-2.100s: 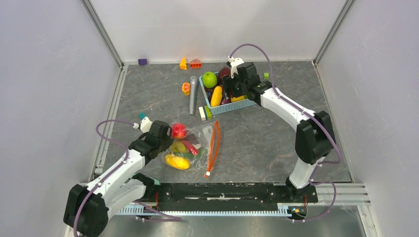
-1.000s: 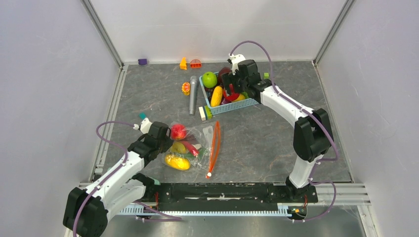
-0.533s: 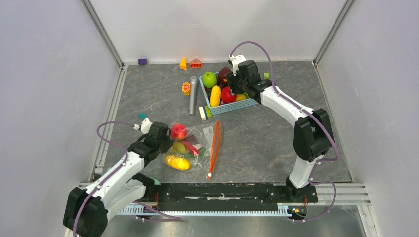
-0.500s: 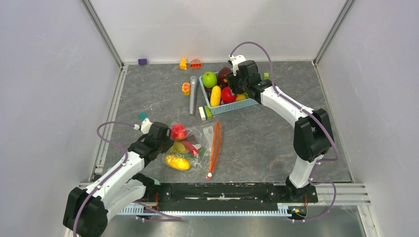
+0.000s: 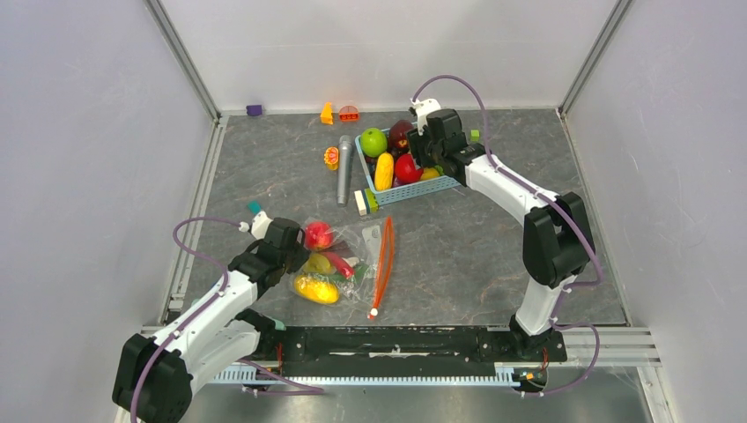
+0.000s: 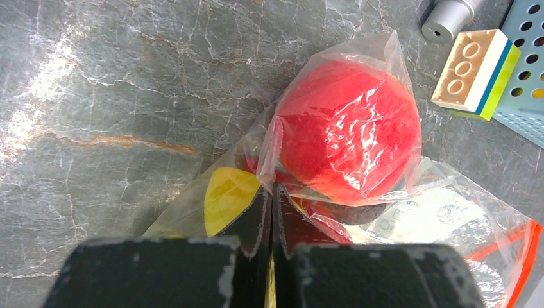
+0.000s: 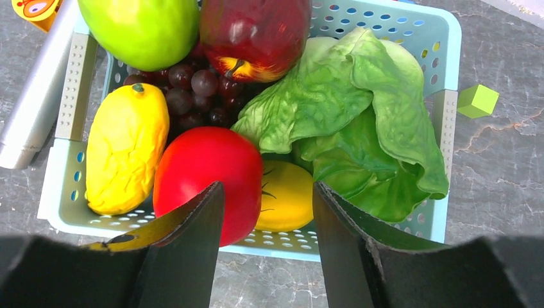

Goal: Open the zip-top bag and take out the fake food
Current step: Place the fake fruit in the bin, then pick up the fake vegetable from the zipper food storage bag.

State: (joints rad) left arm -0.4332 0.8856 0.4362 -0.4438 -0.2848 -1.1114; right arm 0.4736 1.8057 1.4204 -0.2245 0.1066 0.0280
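The zip-top bag lies flat in front of the left arm, its orange zip strip on the right side. Inside it show fake food pieces: a red round fruit, a yellow piece and a yellow mango. My left gripper is shut, pinching the bag's clear film beside the red fruit. My right gripper hangs open above the near rim of the light-blue basket, nothing between its fingers. A red tomato-like fruit lies in the basket just beyond it.
The basket also holds a green apple, a dark red apple, grapes, a yellow mango and lettuce. A grey cylinder and a toy brick lie left of it. Small toys line the back wall.
The red fruit left my right gripper and now rests in the basket. The right jaws have narrowed since but stay apart. The left arm and the bag have not moved.
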